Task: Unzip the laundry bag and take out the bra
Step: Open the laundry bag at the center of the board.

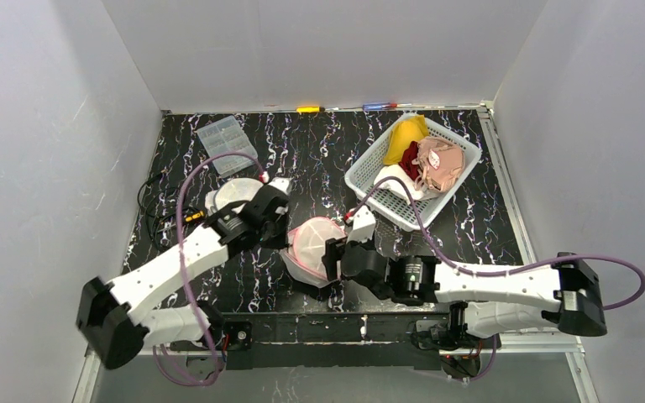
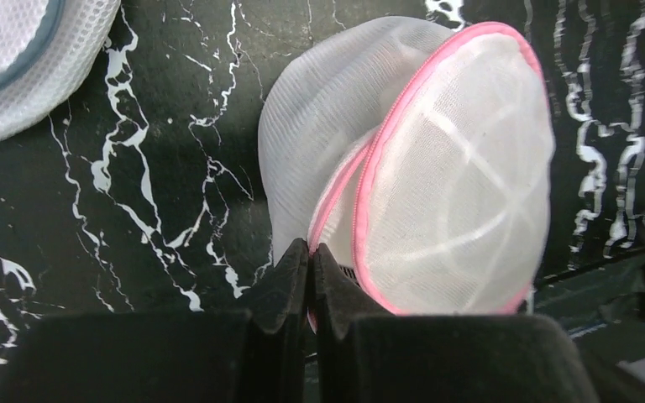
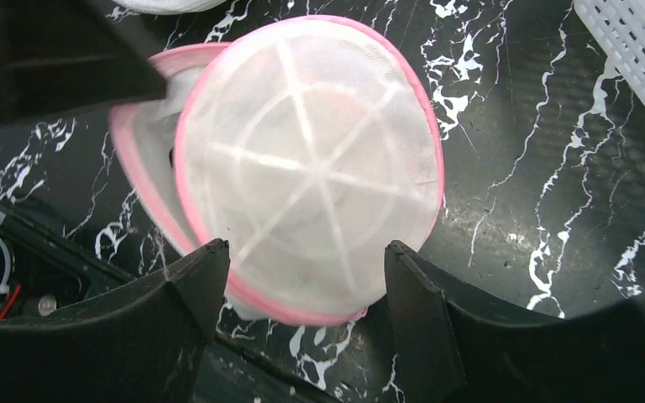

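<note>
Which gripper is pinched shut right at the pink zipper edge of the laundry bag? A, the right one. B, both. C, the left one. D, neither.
C: the left gripper is closed tight at the pink zipper edge of the laundry bag, while the right gripper stands wide open around the bag.
</note>
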`<state>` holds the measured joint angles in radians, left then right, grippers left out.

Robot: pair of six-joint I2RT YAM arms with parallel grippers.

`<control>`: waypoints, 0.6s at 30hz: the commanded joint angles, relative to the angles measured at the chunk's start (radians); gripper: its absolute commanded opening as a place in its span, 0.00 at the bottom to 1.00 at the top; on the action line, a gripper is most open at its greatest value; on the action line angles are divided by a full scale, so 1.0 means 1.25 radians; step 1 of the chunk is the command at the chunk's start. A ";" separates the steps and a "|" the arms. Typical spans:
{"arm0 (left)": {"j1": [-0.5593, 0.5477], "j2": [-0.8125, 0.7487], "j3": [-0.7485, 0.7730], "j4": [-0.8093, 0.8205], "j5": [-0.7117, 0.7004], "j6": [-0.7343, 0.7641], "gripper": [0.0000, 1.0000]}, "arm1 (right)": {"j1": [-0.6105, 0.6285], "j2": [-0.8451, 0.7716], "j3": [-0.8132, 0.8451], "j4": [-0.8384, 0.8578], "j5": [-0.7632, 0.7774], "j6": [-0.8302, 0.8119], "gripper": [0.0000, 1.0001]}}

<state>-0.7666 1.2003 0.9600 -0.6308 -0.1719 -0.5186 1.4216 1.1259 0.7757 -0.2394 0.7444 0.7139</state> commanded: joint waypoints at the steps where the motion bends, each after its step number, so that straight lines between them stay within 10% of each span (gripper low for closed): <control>1: 0.005 -0.155 -0.087 0.101 0.017 -0.079 0.00 | -0.039 0.047 0.068 0.097 -0.051 0.029 0.76; 18: 0.005 -0.245 -0.167 0.282 0.167 -0.196 0.00 | -0.088 0.172 0.131 0.108 -0.034 0.107 0.80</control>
<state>-0.7666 0.9108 0.7704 -0.3237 0.0021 -0.7338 1.3167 1.3117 0.8883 -0.0879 0.6586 0.8165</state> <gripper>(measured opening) 0.014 0.805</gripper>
